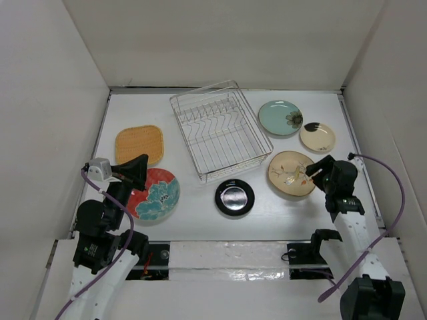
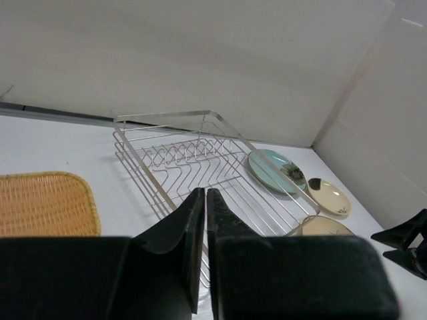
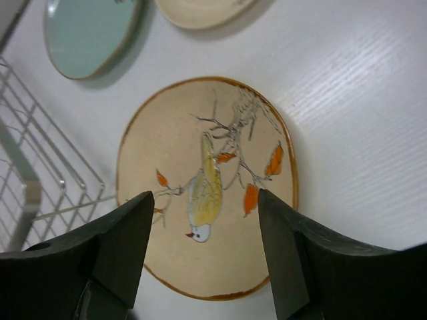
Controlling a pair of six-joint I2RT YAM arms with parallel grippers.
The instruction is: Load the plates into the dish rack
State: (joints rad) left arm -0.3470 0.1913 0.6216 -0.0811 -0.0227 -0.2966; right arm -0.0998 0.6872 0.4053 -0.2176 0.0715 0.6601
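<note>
The silver wire dish rack [image 1: 217, 131] stands empty at the table's middle back; it also shows in the left wrist view [image 2: 200, 160]. The red plate with teal flower [image 1: 155, 195] lies front left, under my shut, empty left gripper [image 1: 140, 167]. The orange-tan woven plate [image 1: 139, 145] lies behind it. The glossy black plate [image 1: 234, 197] lies front centre. My open right gripper [image 1: 311, 172] hovers over the beige leaf-patterned plate [image 3: 203, 180], touching nothing. The pale green plate [image 1: 280, 117] and small cream plate [image 1: 317, 137] lie back right.
White walls enclose the table on the left, back and right. The raised front ledge [image 1: 227, 253] runs between the two arm bases. A purple cable [image 1: 400, 200] loops beside the right arm.
</note>
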